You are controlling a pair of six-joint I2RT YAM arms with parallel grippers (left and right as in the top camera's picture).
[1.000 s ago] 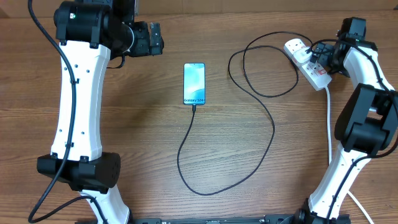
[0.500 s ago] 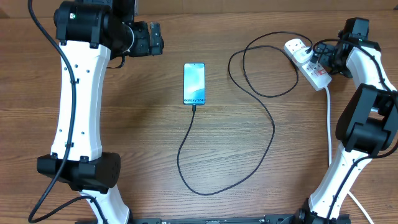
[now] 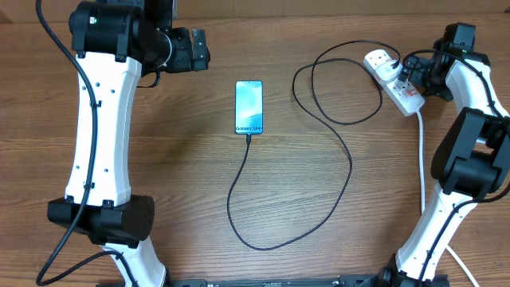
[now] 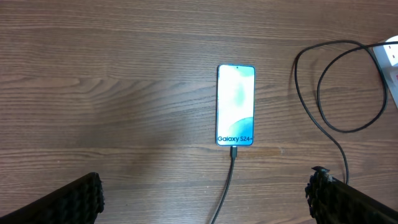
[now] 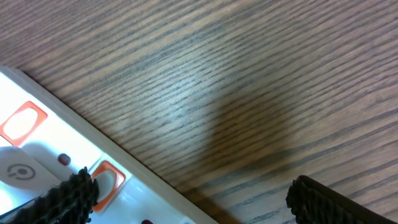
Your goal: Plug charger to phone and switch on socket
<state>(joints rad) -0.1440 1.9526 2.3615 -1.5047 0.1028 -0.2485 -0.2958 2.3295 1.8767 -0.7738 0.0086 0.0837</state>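
Observation:
The phone (image 3: 249, 107) lies flat mid-table with its screen lit; it also shows in the left wrist view (image 4: 236, 104). The black charger cable (image 3: 348, 159) runs from the phone's bottom edge, loops across the table and reaches its white plug (image 3: 383, 62) in the white socket strip (image 3: 405, 94). My left gripper (image 4: 202, 199) is open and empty, held high above the table left of the phone. My right gripper (image 5: 186, 199) is open at the socket strip (image 5: 37, 155), one finger beside a red switch (image 5: 106, 182), the other over bare wood.
The strip's thick white cord (image 3: 421, 159) runs down the right side next to the right arm's base. A second red switch (image 5: 22, 120) shows on the strip. The cable loops (image 4: 348, 87) cover the table between phone and socket.
The right gripper has shifted very slightly at the socket strip. The phone, cable and left arm have not moved.

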